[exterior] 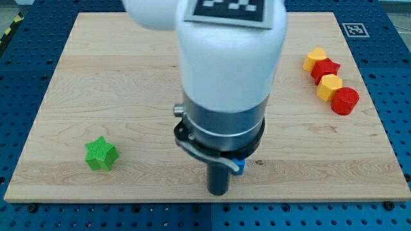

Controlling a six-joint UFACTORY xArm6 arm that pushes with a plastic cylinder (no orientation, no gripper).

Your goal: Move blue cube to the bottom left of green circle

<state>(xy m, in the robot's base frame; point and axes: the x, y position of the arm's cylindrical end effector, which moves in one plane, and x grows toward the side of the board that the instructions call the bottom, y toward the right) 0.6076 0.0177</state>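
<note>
The arm [221, 77] fills the middle of the view, a white housing over a grey collar, coming down from 12 o'clock; its dark rod ends low on the wooden surface [128, 77], with my tip [219, 192] near the 6 o'clock edge; there is no claw on this rig, so nothing is clenched or released (the rod only pushes).

The blue cube [238, 167] shows as a small sliver of bright blue, with a pale glint on it, peeking out just beside the rod at about 2 o'clock from my tip; most of it is hidden behind the rod and collar, so its shape cannot be made out from here, nor whether the rod touches it.

A green star [101, 154] lies well apart at about 9 o'clock from my tip, low on the view's left; it is ridged on top and stands alone.

Towards 2 o'clock of the surface, near the view's right edge, four blocks sit in a slanting chain, each touching the next: a yellow block [314, 58] at the top, a red star [325, 68], a second yellow block [331, 86], then a red round block [345, 100] lowest; a green circle is not visible.
</note>
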